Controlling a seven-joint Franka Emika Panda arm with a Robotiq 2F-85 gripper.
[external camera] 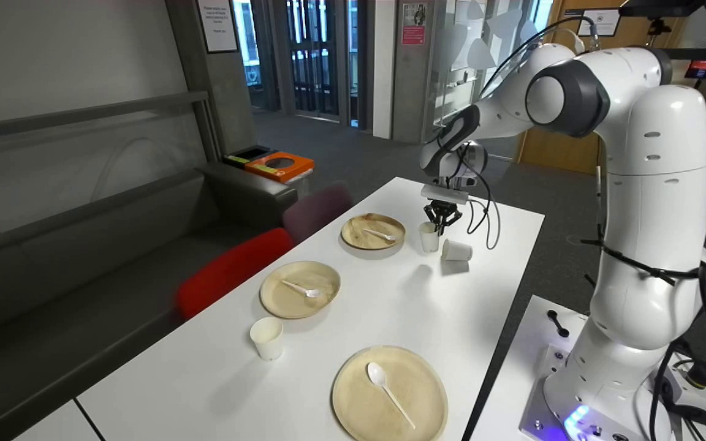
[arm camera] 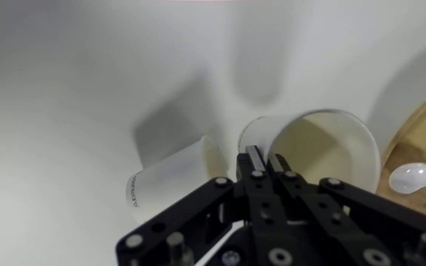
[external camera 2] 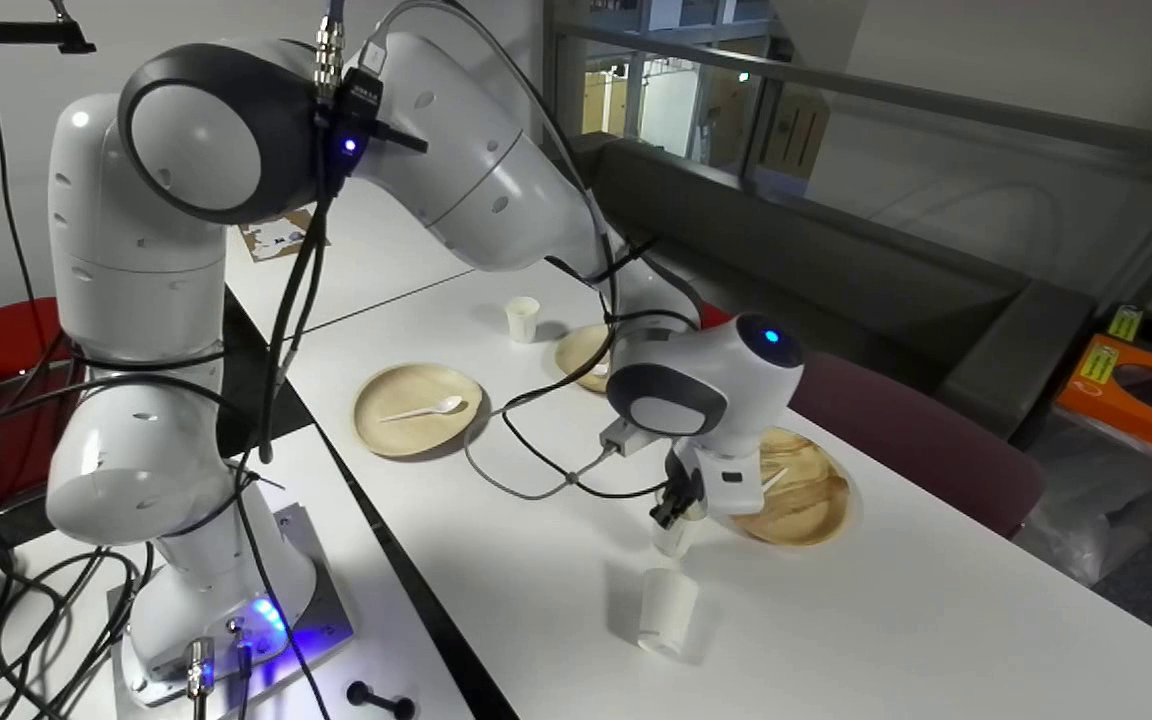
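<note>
My gripper (arm camera: 264,156) is shut on the wall of a white paper cup (arm camera: 331,140), one finger (arm camera: 280,162) inside it and the other against its outer side. The held cup is near upright in both exterior views (external camera: 428,237) (external camera 2: 674,541). Its shadow falls apart from its base, so it seems to hang slightly above the table. Close beside it, another white cup (arm camera: 168,181) lies on its side, also visible in both exterior views (external camera: 457,250) (external camera 2: 667,612). On the opposite side is a wooden plate (external camera: 358,222) bearing a white spoon (arm camera: 407,180).
Two more round plates (external camera: 279,272) (external camera: 353,392), each with a spoon, stand on the white table nearer the arm's base. A third cup (external camera: 267,340) stands upright near them. Red (external camera: 230,269) and purple (external camera: 316,211) chairs line the sofa side. Cables hang from the wrist.
</note>
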